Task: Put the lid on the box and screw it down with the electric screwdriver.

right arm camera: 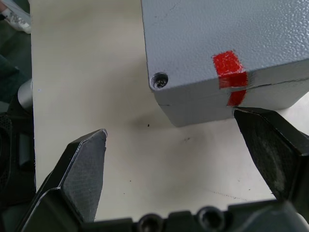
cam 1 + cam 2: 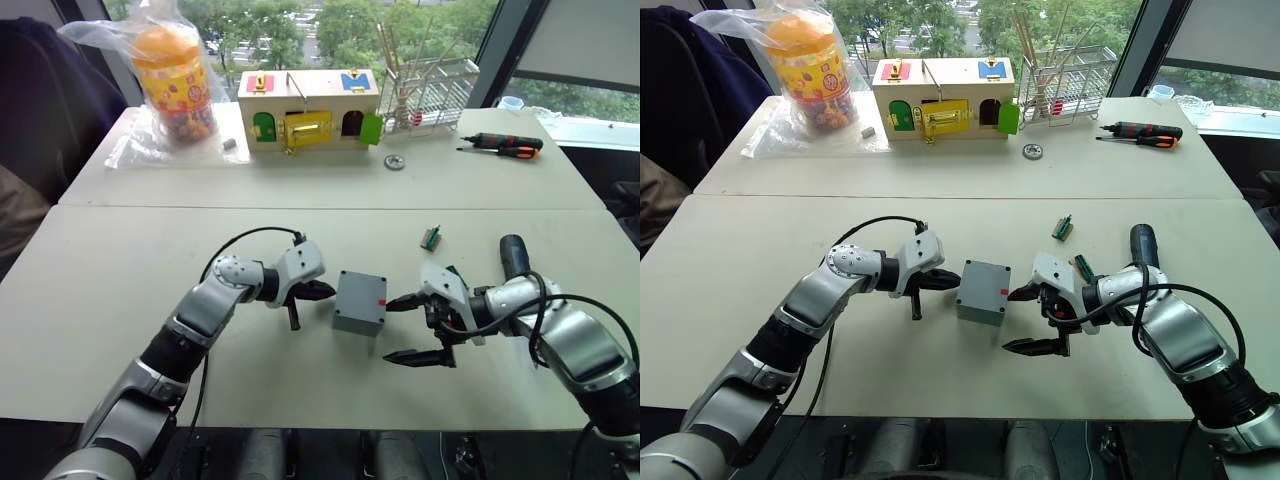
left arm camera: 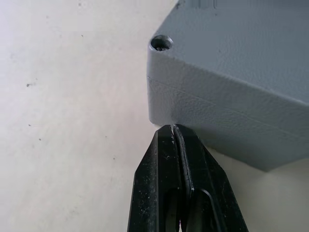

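Observation:
The grey box (image 2: 355,318) stands mid-table with the lid (image 2: 363,291) sitting on top; a red mark (image 1: 231,72) crosses their seam. My left gripper (image 2: 330,291) is shut, its tips (image 3: 174,128) touching the box's left wall low down. On the other side my right gripper (image 2: 398,330) is open beside the box's right wall, one fingertip (image 1: 256,130) touching the box just below the red mark, the other fingertip (image 1: 89,154) apart over the table. A corner screw hole (image 1: 159,80) shows in the lid. The electric screwdriver (image 2: 512,254) lies behind my right wrist.
At the back stand a wooden box with coloured doors (image 2: 308,108), a bagged jar (image 2: 175,80) and a wire rack (image 2: 430,90). A black-and-orange hand screwdriver (image 2: 505,146) lies far right. A round metal part (image 2: 395,162) and a small green part (image 2: 431,237) lie loose.

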Controlling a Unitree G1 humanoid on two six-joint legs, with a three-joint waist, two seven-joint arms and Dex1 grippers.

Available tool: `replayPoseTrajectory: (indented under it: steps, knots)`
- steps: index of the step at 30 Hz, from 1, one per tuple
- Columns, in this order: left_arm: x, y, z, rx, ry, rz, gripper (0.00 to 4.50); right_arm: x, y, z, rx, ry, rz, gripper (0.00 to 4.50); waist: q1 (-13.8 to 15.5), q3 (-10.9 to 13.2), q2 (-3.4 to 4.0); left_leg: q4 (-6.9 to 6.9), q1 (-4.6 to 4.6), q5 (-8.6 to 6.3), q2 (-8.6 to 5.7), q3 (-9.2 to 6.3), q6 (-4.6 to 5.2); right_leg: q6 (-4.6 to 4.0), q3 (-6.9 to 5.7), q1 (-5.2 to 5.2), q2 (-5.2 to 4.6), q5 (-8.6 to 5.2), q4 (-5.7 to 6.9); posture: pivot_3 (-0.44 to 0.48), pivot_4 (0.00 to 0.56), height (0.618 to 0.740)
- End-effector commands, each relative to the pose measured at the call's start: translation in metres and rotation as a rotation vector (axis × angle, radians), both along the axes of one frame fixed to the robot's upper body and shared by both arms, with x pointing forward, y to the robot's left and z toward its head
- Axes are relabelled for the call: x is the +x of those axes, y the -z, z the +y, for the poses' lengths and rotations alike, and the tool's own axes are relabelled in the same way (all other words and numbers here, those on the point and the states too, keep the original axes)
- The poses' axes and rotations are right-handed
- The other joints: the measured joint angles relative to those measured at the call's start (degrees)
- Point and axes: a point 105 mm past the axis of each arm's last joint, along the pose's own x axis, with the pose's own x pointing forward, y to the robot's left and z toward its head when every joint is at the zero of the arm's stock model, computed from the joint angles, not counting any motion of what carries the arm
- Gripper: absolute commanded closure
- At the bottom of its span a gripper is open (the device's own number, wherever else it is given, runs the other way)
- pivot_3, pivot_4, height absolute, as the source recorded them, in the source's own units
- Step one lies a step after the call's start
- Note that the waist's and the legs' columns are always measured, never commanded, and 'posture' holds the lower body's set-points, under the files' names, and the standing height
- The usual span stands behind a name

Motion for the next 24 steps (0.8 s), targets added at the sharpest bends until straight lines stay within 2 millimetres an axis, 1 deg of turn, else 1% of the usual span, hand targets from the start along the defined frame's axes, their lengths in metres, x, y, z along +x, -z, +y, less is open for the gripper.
replayPoseTrajectory:
  steps: [1,5,7,8,9,10,12,13,15,18,19,21,24]
  knots:
    - [-0.007,-0.015,0.011,-0.013,0.02,-0.017,4.5,0.013,-0.041,-0.021,0.078,0.17,-0.081,0.04,-0.08,0.0,0.0,0.0,0.0,0.0,0.01,0.0,0.0,0.0,0.0,0.0,0.0,0.0,0.0,0.0,0.15,0.706]
    - [-0.012,-0.024,0.027,-0.056,-0.012,0.021,4.5,0.021,-0.079,-0.047,0.25,0.364,-0.112,0.04,0.0,0.0,0.0,-0.01,0.0,0.0,0.03,-0.03,0.0,-0.01,-0.01,0.0,0.0,0.0,-0.01,0.0,0.15,0.706]
    - [-0.014,-0.027,0.032,-0.077,-0.025,0.029,4.5,0.025,-0.089,-0.055,0.316,0.422,-0.128,0.04,0.03,0.0,-0.01,-0.01,0.0,0.0,0.03,-0.03,0.0,-0.01,0.0,0.01,-0.01,0.0,-0.01,0.0,0.15,0.706]
    - [-0.012,-0.03,0.033,-0.094,-0.039,0.028,4.5,0.029,-0.093,-0.06,0.34,0.459,-0.148,0.04,0.01,0.0,-0.01,-0.01,0.0,0.0,0.03,-0.04,0.0,-0.01,0.0,0.02,-0.01,0.0,-0.01,0.0,0.15,0.706]
    - [-0.006,-0.04,0.033,-0.149,-0.067,0.018,4.5,0.045,-0.096,-0.067,0.395,0.53,-0.199,0.04,-0.03,0.0,-0.01,0.0,0.0,0.0,0.03,-0.04,0.0,-0.01,-0.01,0.02,-0.01,0.0,-0.01,0.0,0.15,0.706]
    - [0.0,-0.049,0.031,-0.2,-0.088,0.011,4.5,0.063,-0.096,-0.075,0.425,0.615,-0.248,0.04,-0.13,-0.05,-0.1,0.0,0.01,0.0,0.02,-0.02,0.0,-0.01,0.0,0.02,-0.01,0.0,-0.01,0.0,0.15,0.706]
    - [0.005,-0.06,0.026,-0.247,-0.095,-0.004,4.5,0.088,-0.084,-0.087,0.377,0.724,-0.315,0.04,-0.05,-0.07,-0.14,0.06,0.04,0.0,0.02,0.0,0.0,-0.01,0.02,0.04,0.0,0.01,0.01,0.0,0.15,0.706]
    - [0.005,-0.062,0.022,-0.252,-0.091,-0.01,4.5,0.097,-0.078,-0.091,0.349,0.754,-0.335,0.04,-0.01,-0.07,-0.14,0.06,0.02,0.0,-0.03,0.0,0.0,-0.01,0.02,0.04,-0.03,0.01,0.04,0.0,0.15,0.706]
    - [0.006,-0.064,0.017,-0.256,-0.087,-0.017,4.5,0.112,-0.072,-0.097,0.364,0.811,-0.348,0.04,-0.15,-0.07,-0.14,-0.06,0.0,0.0,-0.05,0.0,0.0,0.0,0.02,0.01,-0.02,0.01,0.06,0.0,0.15,0.706]
    - [0.004,-0.062,0.015,-0.259,-0.087,-0.012,4.5,0.129,-0.062,-0.104,0.356,0.855,-0.361,0.04,-0.35,-0.06,-0.12,-0.19,0.0,0.0,-0.06,0.11,0.0,0.01,0.02,-0.04,-0.01,0.01,0.01,0.0,0.15,0.706]
    - [0.003,-0.059,0.017,-0.259,-0.091,-0.009,4.5,0.133,-0.056,-0.105,0.342,0.861,-0.362,0.04,-0.46,-0.06,-0.12,-0.19,0.0,0.0,-0.05,0.12,-0.01,0.01,0.01,-0.04,0.01,0.01,0.01,0.0,0.15,0.706]
    - [0.001,-0.057,0.018,-0.258,-0.096,-0.005,4.5,0.139,-0.049,-0.106,0.328,0.864,-0.363,0.04,-0.54,-0.06,-0.12,-0.17,0.01,0.02,-0.03,0.14,-0.04,0.01,0.02,-0.04,0.02,0.01,0.05,0.0,0.15,0.706]
    - [0.0,-0.055,0.021,-0.258,-0.11,-0.005,4.5,0.145,-0.042,-0.105,0.32,0.86,-0.359,0.66,-0.46,-0.05,-0.12,-0.14,0.03,0.04,0.01,0.12,-0.06,0.0,0.02,-0.03,0.04,0.01,0.08,0.0,0.15,0.706]
